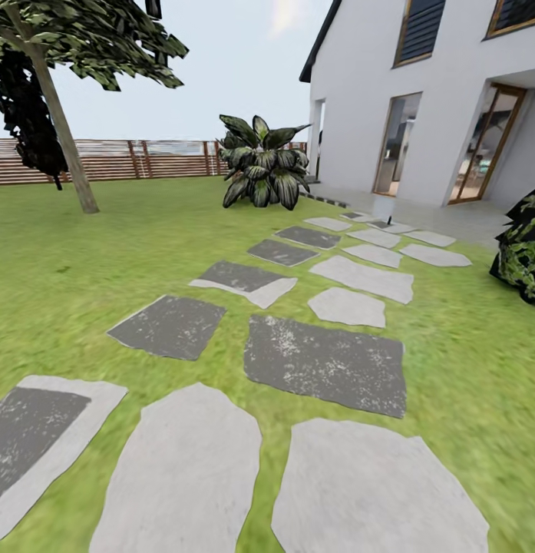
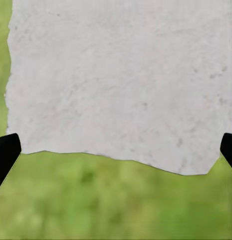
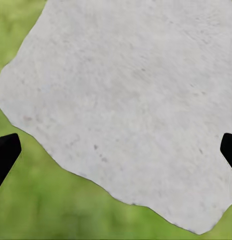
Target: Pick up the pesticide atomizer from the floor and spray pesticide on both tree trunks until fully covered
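Head view: path of stone slabs, light and dark grey, runs from the near edge of the lawn toward the house, grass strips between slabs. Far along the path, on a slab near the house, a tiny dark upright speck, possibly the pesticide atomizer; too small to confirm. One tree stands at the far left of the lawn, its leaning tree trunk rising clear of the grass, wooden fence behind it. Striped broad-leaf plant beside the path's far end. Dark shrub at the lawn's right edge. Wide open grass either side of the path.

Left wrist view: left gripper jaws spread wide, holding nothing, over a pale slab's ragged edge. Right wrist view: right gripper likewise wide apart and empty above a slab corner.
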### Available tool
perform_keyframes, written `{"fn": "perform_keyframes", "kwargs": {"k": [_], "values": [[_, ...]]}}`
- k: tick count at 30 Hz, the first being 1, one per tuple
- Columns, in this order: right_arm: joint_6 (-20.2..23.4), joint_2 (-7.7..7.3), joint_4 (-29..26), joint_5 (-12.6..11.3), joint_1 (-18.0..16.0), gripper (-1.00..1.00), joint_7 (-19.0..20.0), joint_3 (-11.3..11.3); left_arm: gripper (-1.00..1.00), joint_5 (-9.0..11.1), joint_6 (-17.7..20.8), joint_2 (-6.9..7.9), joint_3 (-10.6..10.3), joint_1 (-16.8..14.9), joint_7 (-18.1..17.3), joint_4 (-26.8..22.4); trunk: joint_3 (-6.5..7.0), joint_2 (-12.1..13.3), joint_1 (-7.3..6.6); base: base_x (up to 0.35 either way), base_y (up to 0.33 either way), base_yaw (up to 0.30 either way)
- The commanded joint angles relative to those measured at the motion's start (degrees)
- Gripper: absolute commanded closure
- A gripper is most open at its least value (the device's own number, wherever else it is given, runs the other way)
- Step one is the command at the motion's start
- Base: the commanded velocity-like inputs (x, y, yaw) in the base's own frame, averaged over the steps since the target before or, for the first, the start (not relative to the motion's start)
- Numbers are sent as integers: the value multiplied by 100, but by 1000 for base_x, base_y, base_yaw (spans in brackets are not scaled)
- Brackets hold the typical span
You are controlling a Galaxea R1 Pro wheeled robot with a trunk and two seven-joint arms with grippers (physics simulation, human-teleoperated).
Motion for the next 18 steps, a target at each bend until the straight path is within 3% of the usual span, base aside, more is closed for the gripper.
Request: {"fn": "perform_keyframes", "kwargs": {"k": [1, 18], "values": [[0, 0, 1, 2, 0, -100, -4, 6, -100, 0, 0, 0, 0, 0, 0, 0, -4, 0, 0, 339, 0, 0], [0, -8, 3, 10, 0, -100, -24, 6, -100, 0, -1, 0, 0, 0, 0, 0, -10, 0, 0, 339, 0, 0]]}}
